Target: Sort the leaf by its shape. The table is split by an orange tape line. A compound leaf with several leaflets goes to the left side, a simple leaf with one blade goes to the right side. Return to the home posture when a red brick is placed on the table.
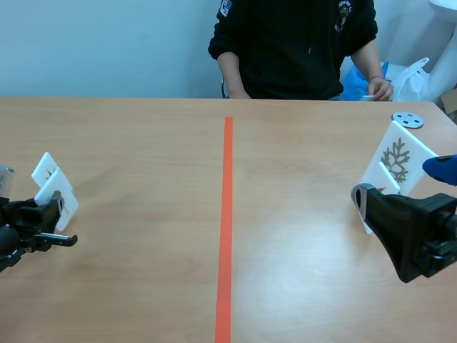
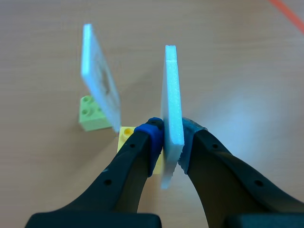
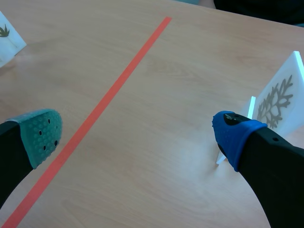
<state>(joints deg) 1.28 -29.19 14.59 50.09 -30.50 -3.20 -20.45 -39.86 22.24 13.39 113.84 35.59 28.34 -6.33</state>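
One leaf card [image 2: 173, 95] pinched upright in left claw [image 2: 172, 138].

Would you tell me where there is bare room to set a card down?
Free: both sides of the tape line, between the left gripper and right gripper. Crowded: by the held card and second card; by the leaf card and metal disc.

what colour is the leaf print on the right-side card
Dull olive-brown leaf print, clearest in the right wrist view.
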